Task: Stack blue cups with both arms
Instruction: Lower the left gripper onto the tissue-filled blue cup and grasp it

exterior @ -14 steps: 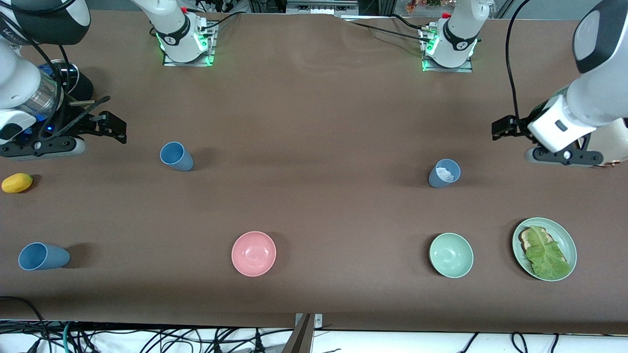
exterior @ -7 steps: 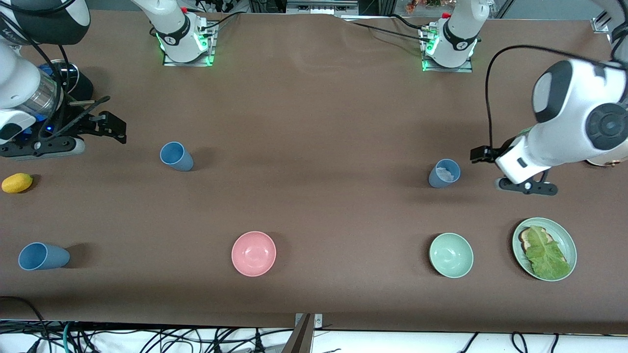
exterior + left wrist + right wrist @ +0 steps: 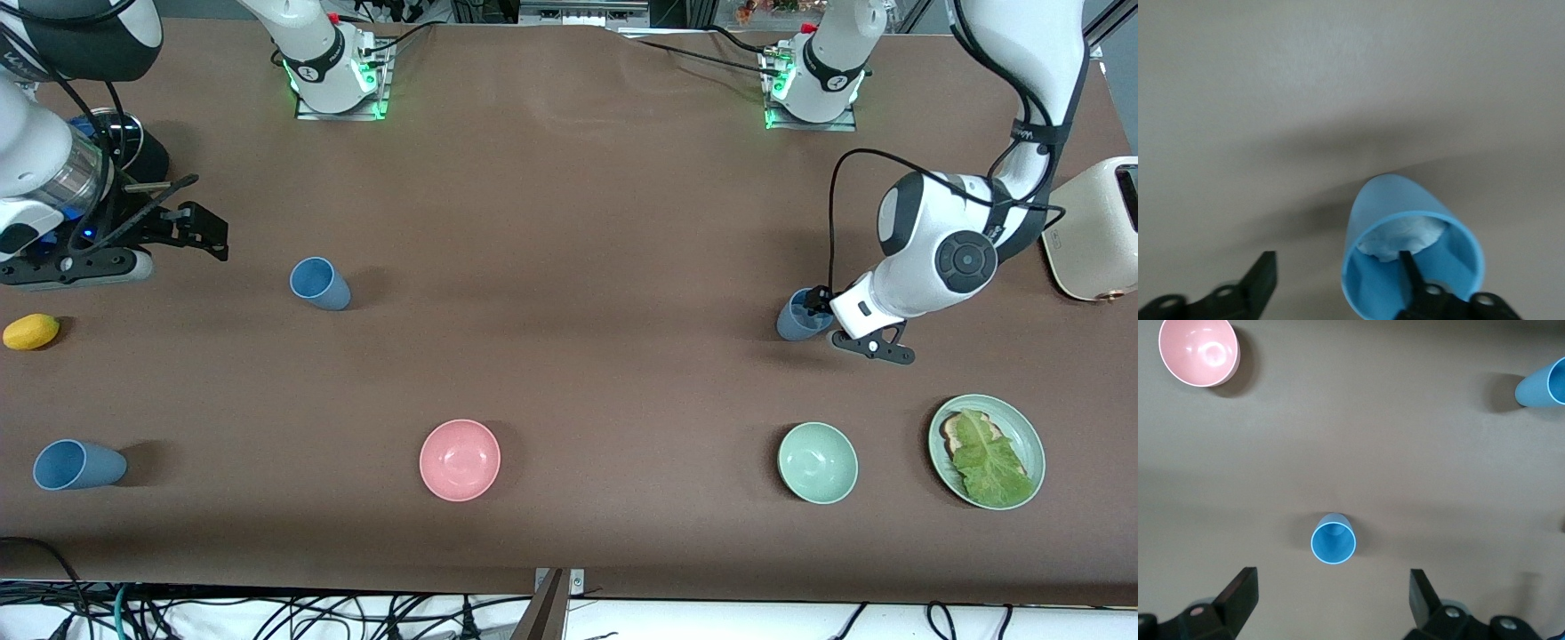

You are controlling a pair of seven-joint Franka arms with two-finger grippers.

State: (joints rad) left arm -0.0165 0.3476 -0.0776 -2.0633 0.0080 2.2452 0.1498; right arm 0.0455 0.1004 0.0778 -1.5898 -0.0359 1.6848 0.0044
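Brown matte sheeting covers the table (image 3: 569,373). The landmark is the grey-blue cup (image 3: 797,318), upright toward the left arm's end of the table, with a white wad inside (image 3: 1401,237).

Left gripper (image 3: 816,302): positioned at the rim of the grey-blue cup. Fingers apart; 1 finger (image 3: 1411,270) is inside the cup mouth, the other (image 3: 1261,280) is outside the wall.

Right gripper (image 3: 191,233): the right arm waits above the table at its own end. Fingers apart. Its wrist view looks down on a medium blue cup (image 3: 1333,541), which stands upright well apart from the grey-blue cup, toward the right arm's end.

Surrounding items:
- 1 further blue cup (image 3: 76,465), nearer the front camera than the landmark, at the right arm's end.
- 1 green bowl (image 3: 817,462), nearer the camera than the landmark.
- 1 green plate (image 3: 1031,440) carrying toast and a lettuce leaf (image 3: 989,462), beside the green bowl.
- 1 pink bowl (image 3: 460,460), nearer the camera, toward the table's middle.
- 1 cream toaster (image 3: 1095,229), at the left arm's end.
- 1 yellow lemon (image 3: 30,332), at the right arm's end.

Loose cables (image 3: 267,613) run along the table edge nearest the camera.
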